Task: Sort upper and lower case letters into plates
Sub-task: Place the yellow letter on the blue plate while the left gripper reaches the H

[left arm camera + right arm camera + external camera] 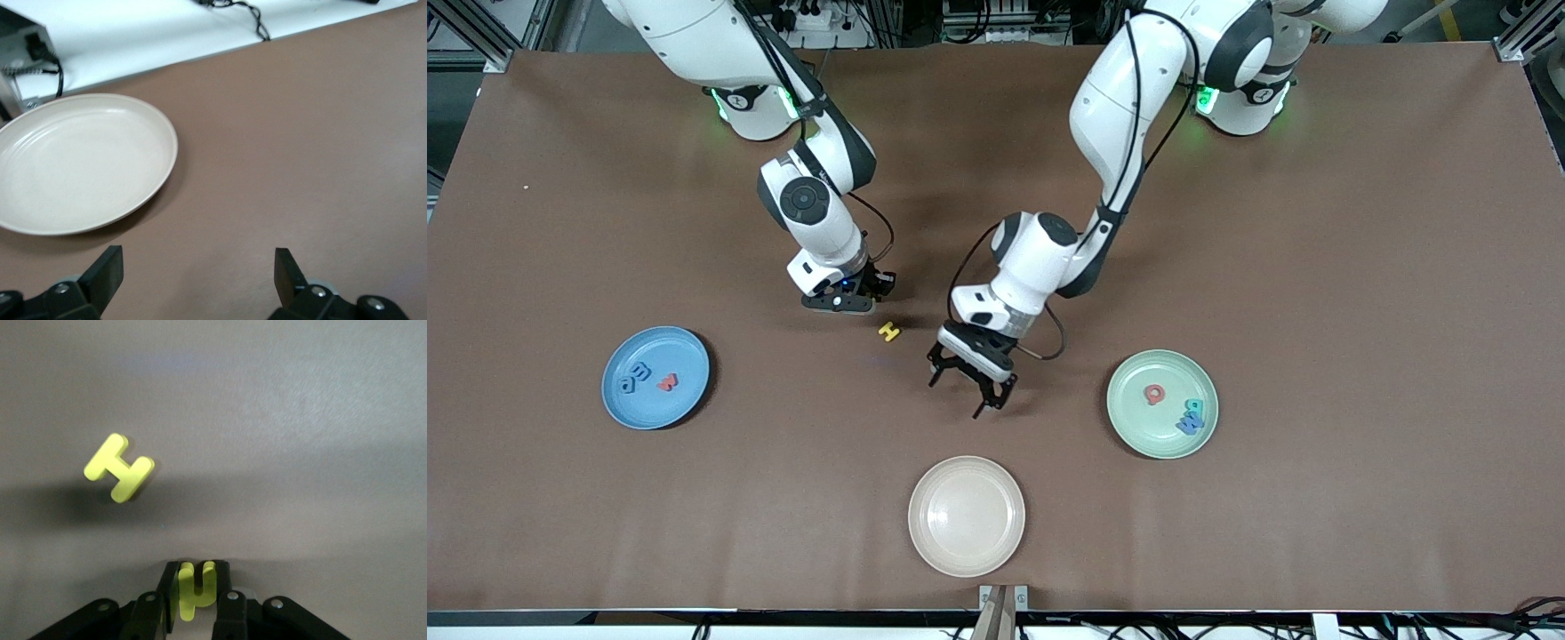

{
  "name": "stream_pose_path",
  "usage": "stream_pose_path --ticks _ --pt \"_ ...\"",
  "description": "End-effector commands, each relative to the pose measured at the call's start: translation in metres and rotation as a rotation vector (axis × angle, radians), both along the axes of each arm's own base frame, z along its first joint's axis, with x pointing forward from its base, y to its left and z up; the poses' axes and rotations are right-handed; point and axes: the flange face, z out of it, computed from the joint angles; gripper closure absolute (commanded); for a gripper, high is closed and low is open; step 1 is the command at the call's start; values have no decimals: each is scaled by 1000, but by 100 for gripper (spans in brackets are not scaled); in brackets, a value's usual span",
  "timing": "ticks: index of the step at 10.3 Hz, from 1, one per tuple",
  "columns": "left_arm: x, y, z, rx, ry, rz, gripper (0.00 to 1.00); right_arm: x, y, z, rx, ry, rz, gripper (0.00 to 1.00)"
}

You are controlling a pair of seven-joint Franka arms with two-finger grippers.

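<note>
My right gripper (845,300) (197,577) is shut on a small yellow letter (195,590) with two prongs, low over the table's middle. Beside it a yellow H (888,332) (120,467) lies flat on the brown table. The sky blue plate (627,409), toward the right arm's end, holds two blue letters (634,378) and a red one (667,382). In the mint green plate (1138,427), toward the left arm's end, lie a red letter (1155,394), a teal one (1193,408) and a blue one (1190,427). My left gripper (959,393) (198,257) hangs open and empty over bare table.
A cream-white plate (967,516) (73,163) with nothing in it sits near the table's front edge, nearer the camera than the left gripper. The two arms' hands are close together over the table's middle.
</note>
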Motion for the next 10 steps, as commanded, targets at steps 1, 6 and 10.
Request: stream_pose_path --ticks 1,6,10 --pt "-10 -11 7 -40 -80 20 0 23 -33 45 13 -58 -46 100" --pt "-20 -18 -8 25 -123 -53 0 95 -188 72 -98 -154 4 100" --pt "-3 -6 -7 54 -132 -62 0 129 -290 63 -165 -155 86 100"
